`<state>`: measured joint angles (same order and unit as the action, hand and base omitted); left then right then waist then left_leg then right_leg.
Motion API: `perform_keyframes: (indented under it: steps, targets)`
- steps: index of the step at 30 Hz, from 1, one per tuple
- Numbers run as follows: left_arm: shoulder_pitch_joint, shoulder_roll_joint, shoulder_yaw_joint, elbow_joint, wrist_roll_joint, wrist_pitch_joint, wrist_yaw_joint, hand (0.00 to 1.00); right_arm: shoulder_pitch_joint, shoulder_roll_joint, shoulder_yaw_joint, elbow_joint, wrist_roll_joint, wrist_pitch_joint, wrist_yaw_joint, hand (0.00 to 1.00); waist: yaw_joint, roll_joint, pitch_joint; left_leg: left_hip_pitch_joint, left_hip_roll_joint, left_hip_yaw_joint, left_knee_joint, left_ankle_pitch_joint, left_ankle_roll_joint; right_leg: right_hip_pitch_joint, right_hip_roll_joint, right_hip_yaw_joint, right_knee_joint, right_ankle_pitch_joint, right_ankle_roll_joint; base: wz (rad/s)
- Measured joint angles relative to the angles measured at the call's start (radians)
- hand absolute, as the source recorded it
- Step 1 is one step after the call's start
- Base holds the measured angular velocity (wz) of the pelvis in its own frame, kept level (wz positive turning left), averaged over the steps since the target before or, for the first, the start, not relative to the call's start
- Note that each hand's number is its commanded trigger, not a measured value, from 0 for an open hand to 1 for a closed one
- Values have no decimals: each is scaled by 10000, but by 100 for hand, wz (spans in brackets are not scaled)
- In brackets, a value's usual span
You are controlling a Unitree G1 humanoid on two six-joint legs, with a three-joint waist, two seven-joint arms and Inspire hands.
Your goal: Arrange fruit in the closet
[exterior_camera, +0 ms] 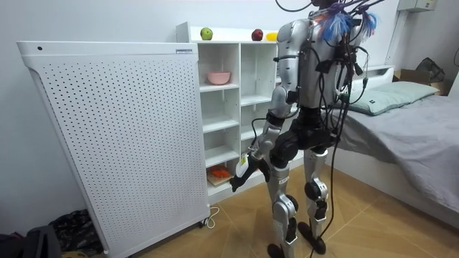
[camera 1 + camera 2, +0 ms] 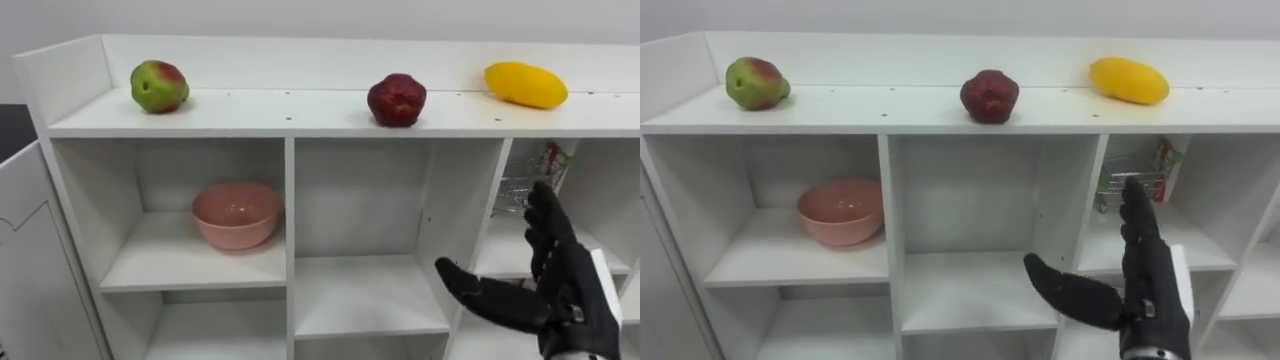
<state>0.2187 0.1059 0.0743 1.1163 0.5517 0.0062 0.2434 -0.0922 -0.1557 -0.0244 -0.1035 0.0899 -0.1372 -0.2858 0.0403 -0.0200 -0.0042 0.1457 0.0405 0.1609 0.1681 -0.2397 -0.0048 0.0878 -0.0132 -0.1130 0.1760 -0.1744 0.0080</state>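
Observation:
Three fruits lie on the top board of the white closet (image 2: 290,150): a green-red apple (image 2: 158,86) at the left, a dark red fruit (image 2: 396,100) in the middle and a yellow mango (image 2: 525,84) at the right. My right hand (image 2: 565,290) is raised in front of the lower right compartments, open, fingers straight up and thumb out to the left, holding nothing. It is well below the fruits and touches none of them. In the room view I stand upright facing the closet, and my left hand (image 1: 240,174) hangs by my thigh.
A pink bowl (image 2: 236,214) sits in the upper left compartment. A small wire basket (image 2: 520,185) stands in the upper right one. Something orange (image 1: 219,172) lies on a low shelf. A white perforated panel (image 1: 107,143) stands left of the closet, a bed (image 1: 409,136) to its right.

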Motion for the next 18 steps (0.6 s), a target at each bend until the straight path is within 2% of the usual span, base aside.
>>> perform_keyframes:
  steps: [2, 8, 10, 13, 18]
  targets:
    - [-17, -4, -2, -89, 3, 10, -174, 0, -496, 0, -5, 0, 237, -30, -95, 0, 56, -32, -3, 3, 5, -30, -1, 1, -1, 9, 6, -3, -9, 2, -3, 0]
    - [-97, -1, -5, -295, 11, 74, -207, 0, -1000, 2, 3, 0, 236, -48, -307, 0, 389, -157, 19, -46, 10, -76, 4, 2, -1, 30, 0, -63, -17, 4, -6, 0]
    - [-76, 2, 2, -351, 11, 81, -264, 0, -1170, 0, -11, -15, 270, -49, -310, 0, 416, -212, 5, -100, 8, -127, 23, 2, -1, 17, -10, -119, -29, 4, -7, 8]
    - [-79, 88, -18, -357, 22, 96, -397, 0, -1686, -92, -9, -15, 274, -49, -447, 0, 453, -319, 48, -173, 1, -282, 56, 9, -4, 27, -23, -267, -48, 6, -9, 13]
    - [-48, 91, -2, -363, 114, 232, -392, 0, -2405, -322, -10, 118, 329, -55, -735, 0, 500, -350, 75, -144, -8, -446, 62, 9, -5, 130, -35, -426, -88, 6, -9, 11]
